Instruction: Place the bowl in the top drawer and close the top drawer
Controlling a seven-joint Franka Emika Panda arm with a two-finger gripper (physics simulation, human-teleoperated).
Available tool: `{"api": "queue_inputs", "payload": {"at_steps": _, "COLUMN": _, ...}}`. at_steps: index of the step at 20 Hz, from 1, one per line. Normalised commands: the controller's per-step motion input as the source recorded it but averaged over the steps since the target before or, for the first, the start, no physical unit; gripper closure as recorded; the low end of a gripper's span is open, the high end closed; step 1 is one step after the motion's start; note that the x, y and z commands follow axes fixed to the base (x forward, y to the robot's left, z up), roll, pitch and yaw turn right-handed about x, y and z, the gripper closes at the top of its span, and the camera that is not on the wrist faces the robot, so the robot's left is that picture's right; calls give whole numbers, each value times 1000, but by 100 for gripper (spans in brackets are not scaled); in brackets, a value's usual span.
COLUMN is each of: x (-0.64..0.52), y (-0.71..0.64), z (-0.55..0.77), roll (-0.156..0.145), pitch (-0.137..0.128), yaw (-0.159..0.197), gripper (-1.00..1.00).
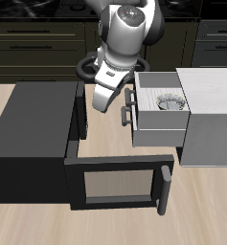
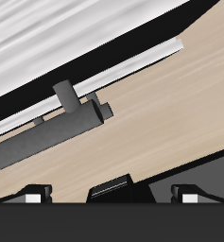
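Small shiny silver-grey metal bowl (image 1: 169, 101) already sits inside the pale grey-white top drawer (image 1: 159, 122), which is pulled out of the light grey cabinet (image 1: 213, 115). Two-finger gripper (image 1: 121, 112) hangs empty just outside the grey bar handle (image 2: 49, 135), placed to push it shut. Jaw spacing: can't tell.

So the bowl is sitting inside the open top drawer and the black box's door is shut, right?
Not quite. The bowl does sit inside the open top drawer, but the black box's door is swung wide open, not shut. The exterior view shows it standing out from the box toward the right.
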Motion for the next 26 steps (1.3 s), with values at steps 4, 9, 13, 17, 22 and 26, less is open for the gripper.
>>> {"api": "queue_inputs", "payload": {"at_steps": 4, "x": 74, "y": 288, "z": -68, "roll": 56, "pitch": 0, "yaw": -5, "gripper": -100}}
{"api": "queue_inputs", "payload": {"at_steps": 9, "x": 31, "y": 337, "z": -56, "roll": 65, "pitch": -4, "yaw": 0, "gripper": -100}}
{"api": "queue_inputs", "payload": {"at_steps": 13, "x": 27, "y": 308, "z": -11, "roll": 55, "pitch": 2, "yaw": -4, "gripper": -100}}
{"api": "queue_inputs", "payload": {"at_steps": 17, "x": 54, "y": 290, "z": 54, "roll": 49, "pitch": -15, "yaw": -5, "gripper": -100}}
{"api": "queue_inputs", "payload": {"at_steps": 22, "x": 83, "y": 247, "z": -7, "roll": 40, "pitch": -35, "yaw": -4, "gripper": -100}}
{"api": "queue_inputs", "payload": {"at_steps": 26, "x": 80, "y": 309, "z": -30, "roll": 51, "pitch": -32, "yaw": -8, "gripper": -100}}
